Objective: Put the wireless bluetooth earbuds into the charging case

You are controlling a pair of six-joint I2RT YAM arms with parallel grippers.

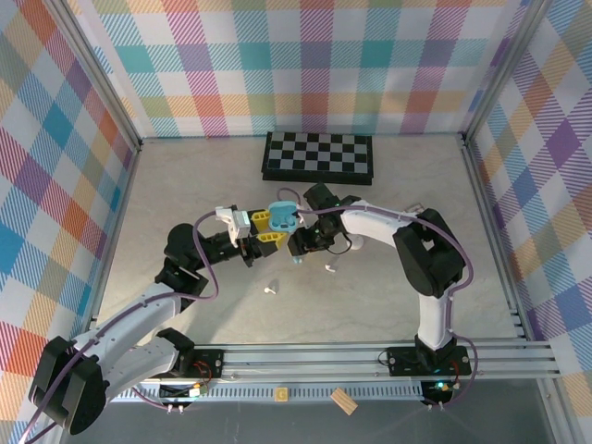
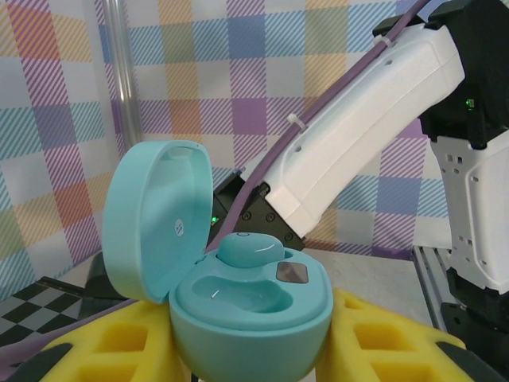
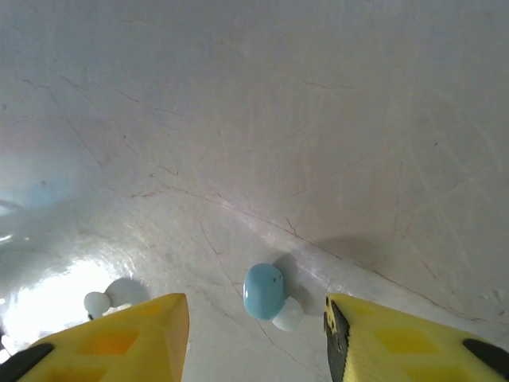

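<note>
My left gripper [image 1: 266,228] [image 2: 250,346] is shut on the light blue charging case [image 1: 282,218] [image 2: 254,322], its yellow fingers [image 2: 87,354] pressed against both sides. The lid [image 2: 155,219] stands open. One light blue earbud [image 2: 250,251] sits in the far socket and the near socket is bare. My right gripper [image 1: 298,246] [image 3: 256,330] points down at the table, open, its yellow fingers [image 3: 139,338] either side of a second light blue earbud [image 1: 297,259] [image 3: 264,290] lying on the surface, without touching it. Two white earbuds [image 1: 269,289] [image 1: 331,268] lie loose nearby.
A folded chessboard [image 1: 319,155] lies at the back of the table. Checked walls enclose three sides. A wooden block [image 1: 343,400] rests by the front rail. In the right wrist view a white earbud [image 3: 97,302] lies just outside the left finger.
</note>
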